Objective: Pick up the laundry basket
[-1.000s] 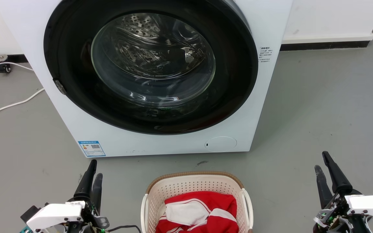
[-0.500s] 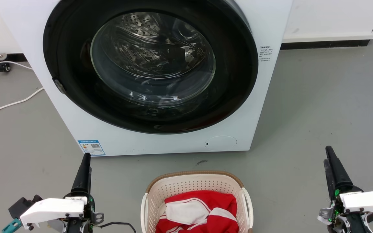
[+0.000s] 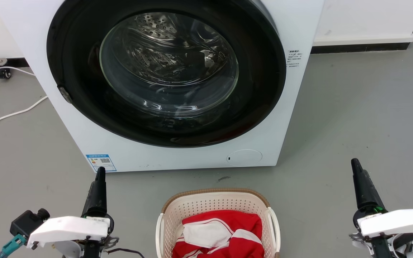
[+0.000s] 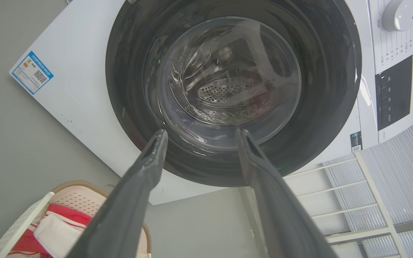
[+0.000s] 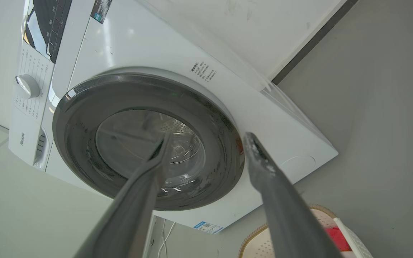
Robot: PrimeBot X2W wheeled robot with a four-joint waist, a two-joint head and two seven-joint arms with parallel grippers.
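Observation:
The laundry basket (image 3: 213,203) is cream perforated plastic with a brown rim and white side handles. It sits on the grey floor at the bottom centre of the head view and holds a red and white garment (image 3: 224,233). My left gripper (image 3: 100,170) hangs to its left and my right gripper (image 3: 354,163) to its right, both apart from it and pointing at the washer. In the left wrist view the left gripper (image 4: 202,133) stands open and empty, with the basket (image 4: 66,188) at lower left. The right gripper (image 5: 208,137) is likewise open, with the basket rim (image 5: 317,209) at lower right.
A white front-loading washing machine (image 3: 292,107) with its round door (image 3: 167,71) shut stands just beyond the basket. A white cable (image 3: 9,116) lies on the floor at the left. A white slatted rack (image 4: 371,200) stands beside the washer.
Both wrists have rolled, so each pair of fingers now lines up edge-on in the head view. The right gripper has shifted slightly left and up. The basket has not moved.

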